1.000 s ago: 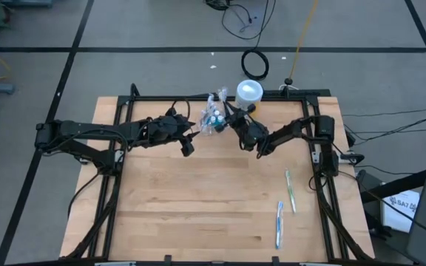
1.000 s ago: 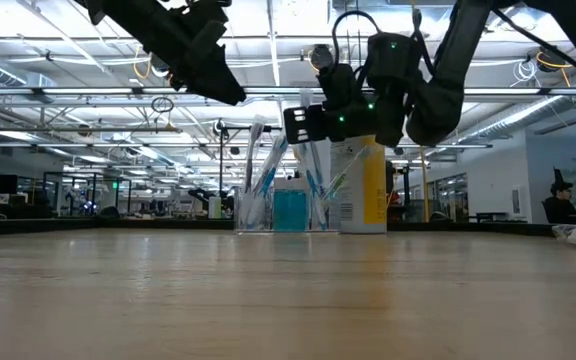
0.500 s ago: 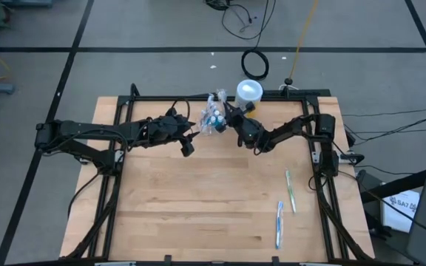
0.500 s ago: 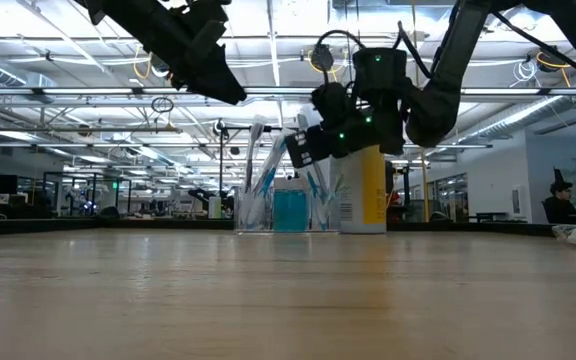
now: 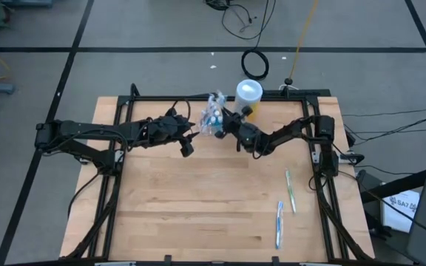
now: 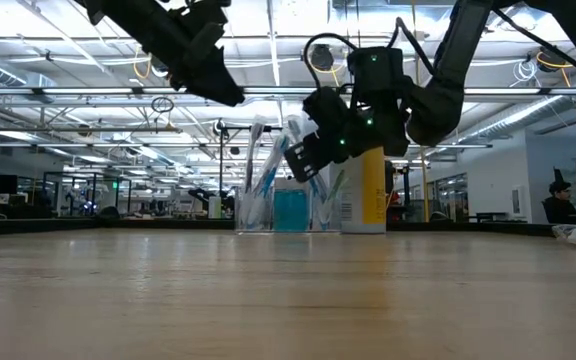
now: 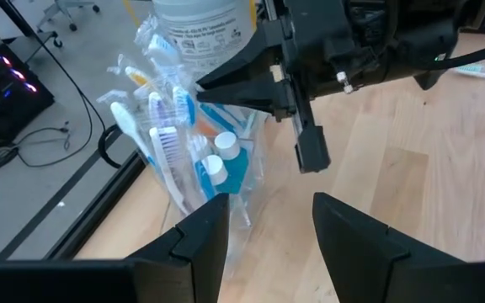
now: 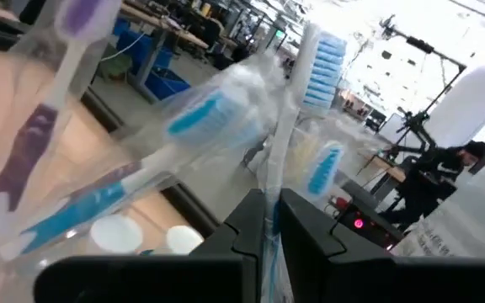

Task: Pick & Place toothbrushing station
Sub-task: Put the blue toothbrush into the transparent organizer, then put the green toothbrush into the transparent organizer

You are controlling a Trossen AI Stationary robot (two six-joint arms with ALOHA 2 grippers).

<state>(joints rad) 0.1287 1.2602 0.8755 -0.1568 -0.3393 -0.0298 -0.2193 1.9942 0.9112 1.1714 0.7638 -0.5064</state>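
A clear plastic cup (image 5: 213, 118) (image 7: 226, 181) full of wrapped toothbrushes and teal tubes stands on its base at the table's far edge. It is next to a yellow canister with a white lid (image 5: 248, 92). My right gripper (image 5: 225, 123) (image 8: 269, 210) is at the cup's right side, above its mouth, shut on one wrapped toothbrush (image 8: 306, 101). My left gripper (image 5: 187, 145) (image 7: 268, 236) hangs open and holds nothing, above the table left of and nearer than the cup. Two more toothbrushes (image 5: 290, 190) (image 5: 279, 224) lie flat at the near right. My right gripper pinches the toothbrush's thin handle (image 8: 270, 195) between its two fingers, lying across it. The fingers reach about level from the table's right toward the cup. The bristle head (image 8: 322, 50) stands up beyond the fingers; they hide the lower end, so I cannot tell whether it stands in the cup.
The canister stands close behind my right gripper. A black cable coil (image 5: 255, 65) lies on the floor beyond the table. Bare wood spreads over the table's middle and near left. A person (image 6: 560, 200) sits far off in the room.
My right gripper has sunk a little while rolling and tipping, so its fingertips now sit lower, at the cup's mouth among the brushes. The cup has stayed where it was.
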